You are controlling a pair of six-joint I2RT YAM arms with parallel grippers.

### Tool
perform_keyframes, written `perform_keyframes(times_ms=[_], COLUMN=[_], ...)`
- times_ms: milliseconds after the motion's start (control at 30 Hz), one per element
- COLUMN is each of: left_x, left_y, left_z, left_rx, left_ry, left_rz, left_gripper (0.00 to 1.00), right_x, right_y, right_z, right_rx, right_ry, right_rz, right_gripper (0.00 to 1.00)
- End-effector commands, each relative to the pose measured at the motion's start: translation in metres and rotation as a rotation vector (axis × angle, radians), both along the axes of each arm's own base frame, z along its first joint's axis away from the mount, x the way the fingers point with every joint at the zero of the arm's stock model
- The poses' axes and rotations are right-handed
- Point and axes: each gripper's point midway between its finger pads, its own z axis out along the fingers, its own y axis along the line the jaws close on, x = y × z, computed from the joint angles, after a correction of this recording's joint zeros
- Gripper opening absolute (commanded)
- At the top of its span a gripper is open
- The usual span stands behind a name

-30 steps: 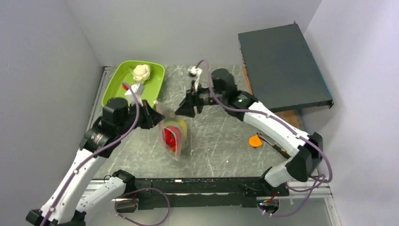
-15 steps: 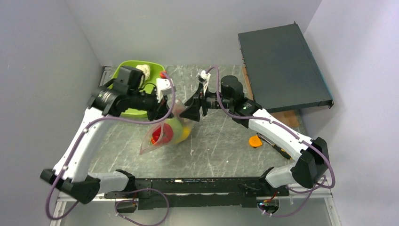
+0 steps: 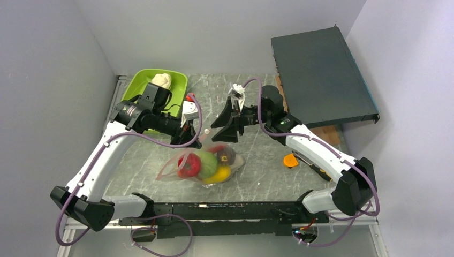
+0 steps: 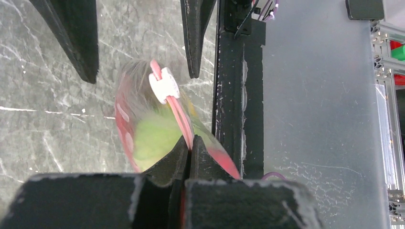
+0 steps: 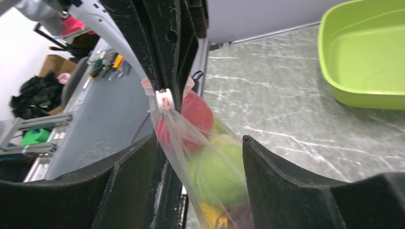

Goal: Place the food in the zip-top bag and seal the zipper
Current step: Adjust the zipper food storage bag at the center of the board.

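Zip-top bag hangs from the left fingers over mid-counter, its long axis roughly 8 to 2 o'clock in the top view. Food is inside: red, green, yellow and a dark purple piece, bunched together. The zipper is a pink strip lifted off the counter. In the left wrist view it runs from 6 o'clock up toward 11 o'clock and ends at a white slider. Left fingers are pressed together, pinching the near end of the zipper, at about 11 o'clock of the bag from above. Right fingers are spread wide with nothing gripped, at about 1 o'clock of the bag and pointing back toward the left fingers. In the right wrist view the bag film hangs down through their gap. The slider sits on the gap's centre line just past the tips, near them but not touching.

Key relation: the strip's long axis lines up with the right fingers' approach, and the slider is nearer the right fingers than the left pinch point. Likely next step is a short advance, closing on the slider, then a pull along the strip while the left end stays anchored. Can't tell how much of the mouth is already shut. Lime-green tray is at 10 o'clock, well apart, and the orange disc is at 3 o'clock.
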Motion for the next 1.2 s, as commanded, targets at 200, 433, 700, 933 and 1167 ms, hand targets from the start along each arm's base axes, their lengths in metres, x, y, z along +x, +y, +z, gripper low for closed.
perform_keyframes(times_ms=[200, 433, 700, 933, 1167], left_x=[-0.012, -0.015, -0.013, 0.014, 0.024], left_y=[-0.011, -0.010, -0.010, 0.000, 0.053], left_z=[0.028, 0.029, 0.028, 0.016, 0.017], left_rx=[-0.141, -0.145, -0.142, -0.076, -0.098], left_ry=[-0.058, -0.058, -0.058, -0.056, -0.118], left_rz=[-0.091, -0.089, -0.078, 0.196, 0.709], left_gripper=[0.00, 0.00, 0.00, 0.38, 0.91], right_x=[-0.024, -0.025, -0.022, 0.004, 0.013], right_y=[0.002, 0.008, 0.012, 0.007, -0.004], right_z=[0.031, 0.023, 0.023, 0.013, 0.007], right_rx=[0.121, 0.105, 0.104, 0.113, 0.149], right_ry=[0.020, 0.066, 0.084, 0.064, 0.072], right_rz=[0.178, 0.198, 0.194, -0.009, -0.065], right_gripper=[0.52, 0.44, 0.11, 0.00, 0.00])
